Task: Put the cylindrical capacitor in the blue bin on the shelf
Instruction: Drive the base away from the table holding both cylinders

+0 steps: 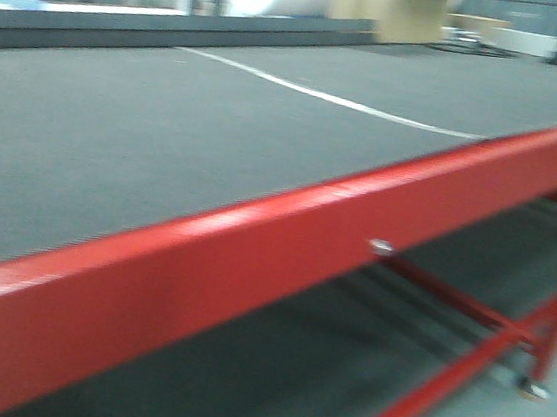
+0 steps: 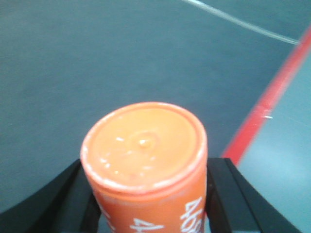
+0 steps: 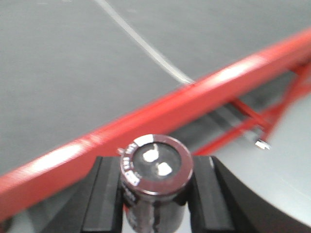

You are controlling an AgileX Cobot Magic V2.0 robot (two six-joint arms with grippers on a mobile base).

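Observation:
My right gripper (image 3: pixel 156 194) is shut on the cylindrical capacitor (image 3: pixel 156 170), a squat dark brown-black cylinder with pale printing on its rim and two silvery terminals on top, held upright between the black fingers (image 3: pixel 104 194). My left gripper (image 2: pixel 146 194) is shut on an orange cylinder (image 2: pixel 145 145) with white printing on its side. Both are held beside a red-framed table. The shelf and the blue bin are out of view. Neither gripper shows in the front view.
A large table with a dark grey top (image 1: pixel 167 125) and a red front rail (image 1: pixel 283 259) fills the front view; a white line (image 1: pixel 322 95) crosses the top. Red legs and braces (image 1: pixel 467 321) stand below. Blurred furniture lies at the back.

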